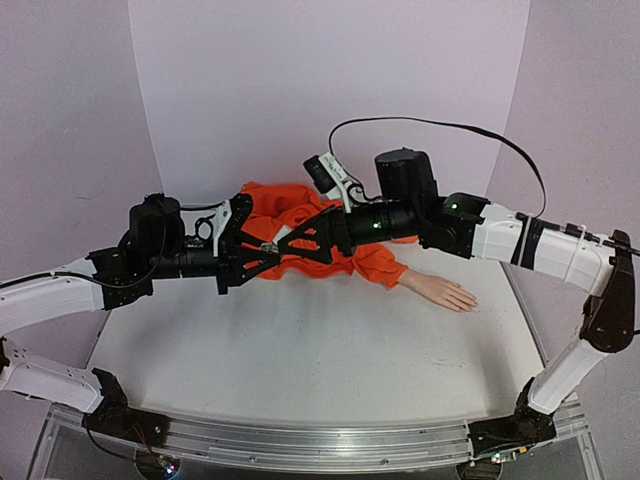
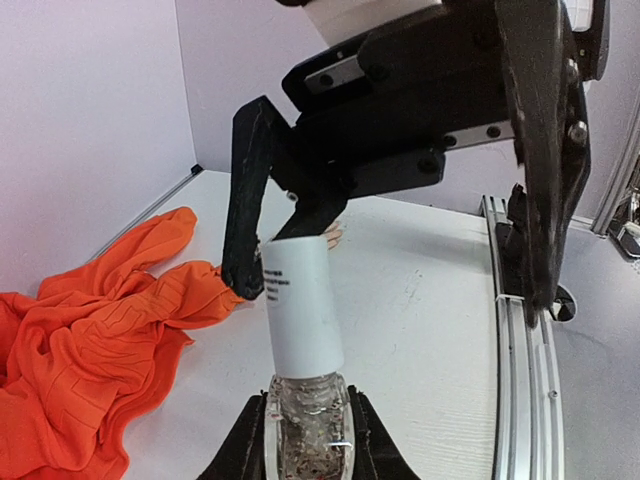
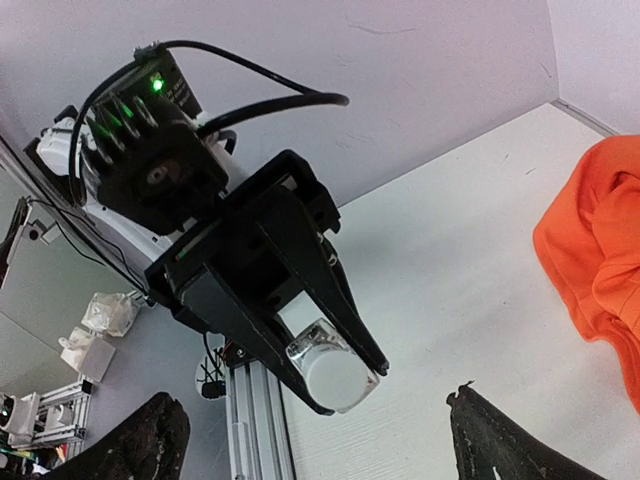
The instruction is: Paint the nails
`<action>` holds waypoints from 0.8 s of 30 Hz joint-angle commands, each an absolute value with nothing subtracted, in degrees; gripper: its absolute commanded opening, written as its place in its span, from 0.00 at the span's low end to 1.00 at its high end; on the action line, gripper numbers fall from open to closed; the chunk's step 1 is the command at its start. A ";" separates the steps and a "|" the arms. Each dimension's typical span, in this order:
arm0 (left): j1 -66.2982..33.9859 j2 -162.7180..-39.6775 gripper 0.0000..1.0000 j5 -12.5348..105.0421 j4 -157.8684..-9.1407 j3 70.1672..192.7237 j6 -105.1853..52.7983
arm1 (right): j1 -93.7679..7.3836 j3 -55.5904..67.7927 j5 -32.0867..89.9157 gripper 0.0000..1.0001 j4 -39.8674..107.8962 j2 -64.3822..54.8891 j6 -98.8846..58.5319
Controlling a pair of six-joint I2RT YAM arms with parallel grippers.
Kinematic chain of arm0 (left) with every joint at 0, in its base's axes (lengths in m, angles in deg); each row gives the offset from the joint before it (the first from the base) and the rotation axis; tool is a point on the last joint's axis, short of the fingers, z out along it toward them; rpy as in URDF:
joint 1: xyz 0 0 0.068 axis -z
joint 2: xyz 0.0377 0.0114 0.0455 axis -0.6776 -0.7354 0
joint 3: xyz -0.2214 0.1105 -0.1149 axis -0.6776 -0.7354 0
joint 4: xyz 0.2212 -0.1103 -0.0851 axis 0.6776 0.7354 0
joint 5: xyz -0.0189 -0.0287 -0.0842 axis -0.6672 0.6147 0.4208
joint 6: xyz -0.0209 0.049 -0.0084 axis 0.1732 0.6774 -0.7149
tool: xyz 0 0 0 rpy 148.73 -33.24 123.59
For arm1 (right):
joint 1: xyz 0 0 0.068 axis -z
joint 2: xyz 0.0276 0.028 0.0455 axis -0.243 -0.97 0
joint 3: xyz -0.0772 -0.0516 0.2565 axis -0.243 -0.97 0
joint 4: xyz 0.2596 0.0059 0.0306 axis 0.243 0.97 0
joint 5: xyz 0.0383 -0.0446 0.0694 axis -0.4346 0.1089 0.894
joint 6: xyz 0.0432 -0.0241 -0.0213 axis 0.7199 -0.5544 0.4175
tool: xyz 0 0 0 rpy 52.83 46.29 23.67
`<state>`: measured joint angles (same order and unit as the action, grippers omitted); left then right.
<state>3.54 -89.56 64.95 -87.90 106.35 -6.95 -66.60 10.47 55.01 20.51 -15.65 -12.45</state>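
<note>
On the left, the small clear bottle (image 2: 305, 415) is clamped by its glass body in the left gripper (image 2: 305, 455), with the white cap (image 2: 300, 310) pointing towards the other arm. The right gripper (image 2: 392, 288) is spread wide around that cap and grasps nothing: 1 finger sits just beside the cap, the other stands well apart.

The step in hand is judged to be uncapping. It would be done well if the cap were centred between the 2 fingers before they are closed. The cap should be taken high, clear of the left fingers, then twisted about the bottle's own axis and drawn straight off so that nothing is spilled.

Further right, the mannequin hand (image 1: 443, 292) lies flat on the table (image 1: 300, 350), emerging from the orange sleeve (image 1: 378, 262). The nails are too small to be made out.

The sleeve's loose cloth is bunched just behind both grippers and could be snagged. The right forearm hangs over the wrist end, and a black cable (image 1: 440, 124) loops above it.
</note>
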 commanded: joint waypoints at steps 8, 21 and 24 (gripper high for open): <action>3.57 -90.54 0.00 62.92 -90.63 106.73 -4.96 | -63.07 16.31 62.41 0.75 18.87 -19.04 2.23; 3.66 -90.26 0.00 63.05 -90.45 106.15 -5.28 | -63.05 18.58 66.94 0.47 18.31 -22.48 2.11; 3.62 -90.48 0.00 63.25 -90.45 106.34 -5.27 | -63.07 18.42 67.23 0.45 18.21 -22.58 1.93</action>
